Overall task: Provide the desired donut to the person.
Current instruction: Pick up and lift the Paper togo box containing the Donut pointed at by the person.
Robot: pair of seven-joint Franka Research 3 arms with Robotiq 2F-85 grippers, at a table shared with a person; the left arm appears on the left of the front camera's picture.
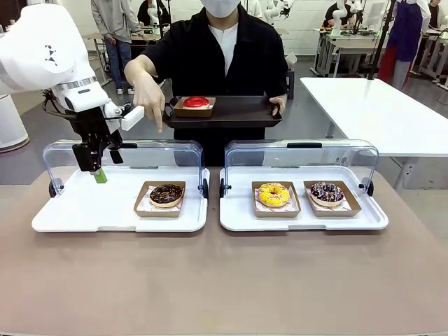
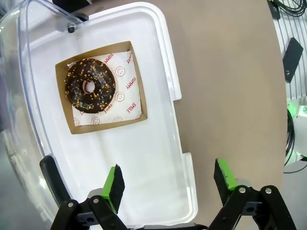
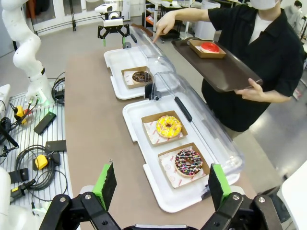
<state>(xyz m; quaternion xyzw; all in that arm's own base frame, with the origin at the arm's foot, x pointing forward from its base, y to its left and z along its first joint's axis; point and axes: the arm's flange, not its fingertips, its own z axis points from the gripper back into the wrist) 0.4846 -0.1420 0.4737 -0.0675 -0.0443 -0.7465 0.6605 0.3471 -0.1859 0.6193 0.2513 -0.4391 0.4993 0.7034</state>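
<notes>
- Brown donut [image 1: 166,194] lies below the person's pointing hand [image 1: 148,98]; it is likely the one wanted.
- Your left end effector [image 2: 169,175] hovers near it, open and empty; the right end effector [image 3: 160,184] is open too.

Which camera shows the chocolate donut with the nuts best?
The left wrist view: it looks straight down on the chocolate donut, close, sprinkles clear. The front view shows it small and side-on; the right wrist view, far off.
</notes>
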